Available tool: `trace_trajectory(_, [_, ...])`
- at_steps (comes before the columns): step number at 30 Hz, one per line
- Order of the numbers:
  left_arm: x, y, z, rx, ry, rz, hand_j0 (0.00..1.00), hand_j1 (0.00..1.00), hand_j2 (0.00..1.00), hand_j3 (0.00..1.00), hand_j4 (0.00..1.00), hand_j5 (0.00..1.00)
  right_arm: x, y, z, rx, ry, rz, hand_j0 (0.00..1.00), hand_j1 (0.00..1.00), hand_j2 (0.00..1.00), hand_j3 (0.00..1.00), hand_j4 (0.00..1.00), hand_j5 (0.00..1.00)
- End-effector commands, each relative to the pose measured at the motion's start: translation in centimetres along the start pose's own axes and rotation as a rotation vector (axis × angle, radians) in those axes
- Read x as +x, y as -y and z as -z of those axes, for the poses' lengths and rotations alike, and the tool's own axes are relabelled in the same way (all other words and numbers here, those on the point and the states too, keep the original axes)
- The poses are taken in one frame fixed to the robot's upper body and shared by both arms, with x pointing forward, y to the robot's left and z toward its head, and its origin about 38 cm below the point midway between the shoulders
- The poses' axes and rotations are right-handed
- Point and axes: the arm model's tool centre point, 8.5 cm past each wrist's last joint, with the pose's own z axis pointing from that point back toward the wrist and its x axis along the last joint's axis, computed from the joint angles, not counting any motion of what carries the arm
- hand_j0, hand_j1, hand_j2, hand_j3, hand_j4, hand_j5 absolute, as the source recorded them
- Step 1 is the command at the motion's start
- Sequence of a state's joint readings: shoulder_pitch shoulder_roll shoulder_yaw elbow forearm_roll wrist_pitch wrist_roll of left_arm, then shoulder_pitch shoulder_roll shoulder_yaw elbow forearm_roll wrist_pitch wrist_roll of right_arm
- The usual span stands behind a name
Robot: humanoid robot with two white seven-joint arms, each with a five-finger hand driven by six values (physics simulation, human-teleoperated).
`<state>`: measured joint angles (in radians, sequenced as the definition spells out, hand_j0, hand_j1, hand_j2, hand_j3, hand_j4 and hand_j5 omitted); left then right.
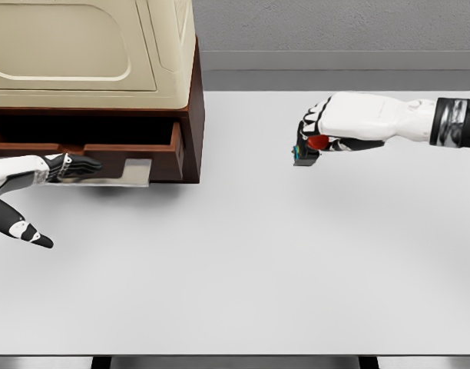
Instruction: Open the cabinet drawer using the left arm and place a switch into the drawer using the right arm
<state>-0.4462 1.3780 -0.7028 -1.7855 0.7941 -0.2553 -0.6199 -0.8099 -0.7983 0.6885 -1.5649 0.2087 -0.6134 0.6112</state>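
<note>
Head view, tabletop (243, 292): white and broad; its front edge runs along the bottom of the picture, its back edge meets a grey wall.
Head view, cabinet (97, 84): sits at the back left corner, cream upper body on a brown base, its right side ending left of the picture's middle.
Head view, drawer (89, 146): pulled out toward the front, dark inside, with a pale flat handle (124, 175) sticking forward over the tabletop.
Head view, open room: a wide bare stretch lies between the drawer and the right robot hand, and across the whole front half.
Head view, left robot hand (43, 192): fingers stretched out flat, dark fingertips at the handle, thumb pointing down and away; it grips nothing that I can see.
Head view, right robot hand (319, 134): well apart from the cabinet, at the right, fingers curled round the switch.
Head view, switch (308, 150): small, dark with a red part, held in the right robot hand above the tabletop.
</note>
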Motion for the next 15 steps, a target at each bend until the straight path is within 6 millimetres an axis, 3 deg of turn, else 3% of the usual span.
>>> trace_trajectory(1, [-1.7, 0.1, -0.5, -0.024, -0.130, 0.104, 1.00, 1.00, 1.00, 1.00, 1.00, 1.00, 0.8, -0.8, 1.6, 0.013, 0.042, 0.019, 0.45, 0.45, 0.45, 0.45, 0.45, 0.45])
trace_trajectory(15, [-1.9, 0.5, -0.5, -0.030, -0.128, 0.090, 1.00, 1.00, 1.00, 1.00, 1.00, 1.00, 3.4, 3.2, 4.8, -0.006, 0.156, -0.076, 0.45, 0.45, 0.45, 0.45, 0.45, 0.45])
